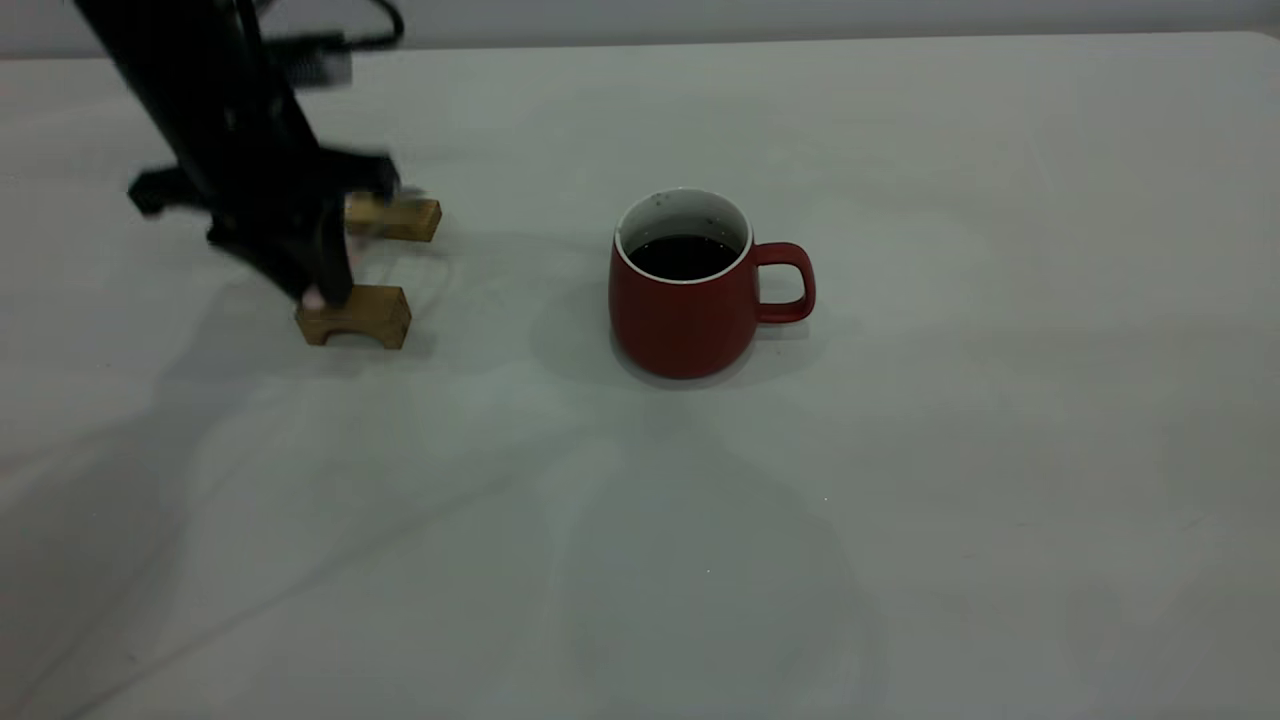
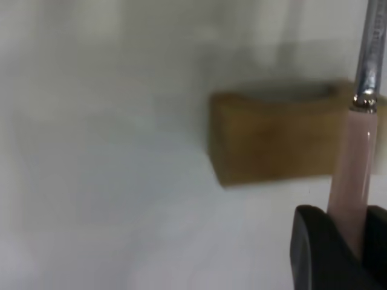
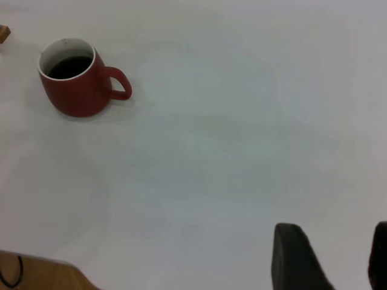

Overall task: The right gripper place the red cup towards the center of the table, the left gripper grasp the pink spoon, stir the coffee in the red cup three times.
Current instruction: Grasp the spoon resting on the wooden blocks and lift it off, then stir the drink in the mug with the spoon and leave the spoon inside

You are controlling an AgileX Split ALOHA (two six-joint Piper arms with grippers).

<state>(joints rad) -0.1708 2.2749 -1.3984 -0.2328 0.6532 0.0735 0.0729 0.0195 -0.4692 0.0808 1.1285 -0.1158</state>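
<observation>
The left gripper (image 1: 322, 285), near the bench's (image 1: 900, 500) left edge, grips the spoon (image 2: 355, 175) by its handle, while the cup's (image 1: 685, 290) handle points right; the right gripper's (image 3: 329, 260) jaws are released.

Exterior looks down across the table (image 1: 900, 500); both wrist views share it.
</observation>
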